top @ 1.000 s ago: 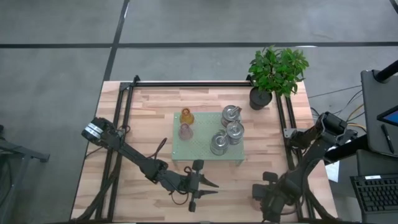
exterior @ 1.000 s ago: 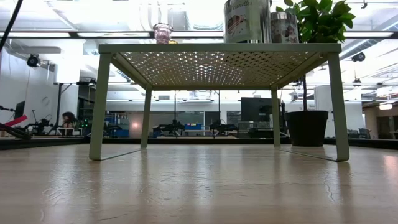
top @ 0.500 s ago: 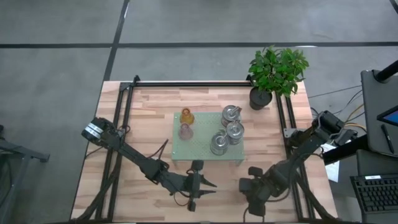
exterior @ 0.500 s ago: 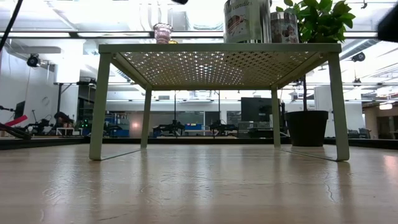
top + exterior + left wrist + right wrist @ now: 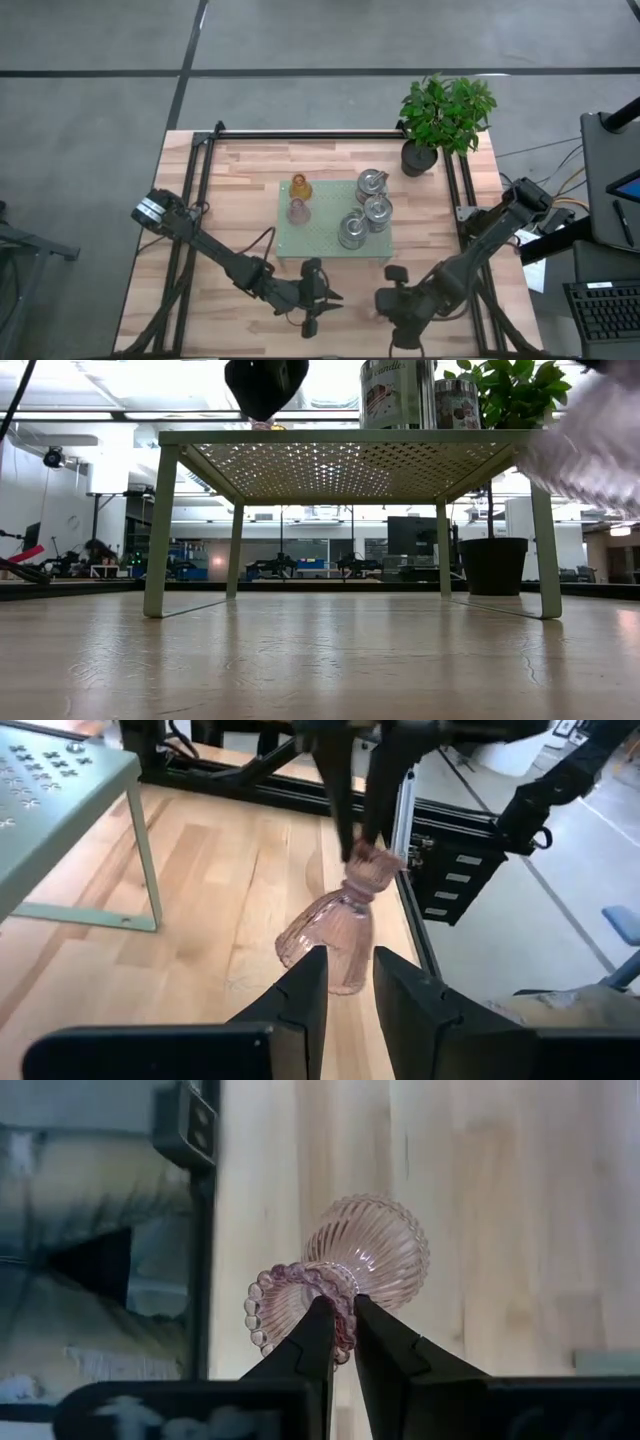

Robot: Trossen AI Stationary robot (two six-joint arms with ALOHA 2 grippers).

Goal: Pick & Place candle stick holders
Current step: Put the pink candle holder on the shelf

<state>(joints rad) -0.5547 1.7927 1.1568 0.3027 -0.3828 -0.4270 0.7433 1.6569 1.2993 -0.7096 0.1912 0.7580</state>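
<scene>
My right gripper hangs over the table's near edge, just right of my left gripper, shut on a pale pink candle stick holder. My left gripper is open and empty in front of the green tray; the pink holder hangs beyond its fingertips. On the tray stand an amber holder, a second pink holder and three silvery candle tins. My right gripper pinches the pink holder's beaded rim at its narrow end between its two fingers. The fingers come from above, pointing down. The holder hangs tilted below them, its wide ribbed end lowest, lifted clear of the table.
A potted green plant stands at the table's far right corner. Black frame rails run along the table's left and right sides. Bare wood lies left of the tray and under it between its legs.
My right gripper has carried the pink holder along the near edge toward the table's left, ending close beside my left gripper. In the low view the holder now shows as a pale blur at the upper right, and a dark gripper shows at the top.
</scene>
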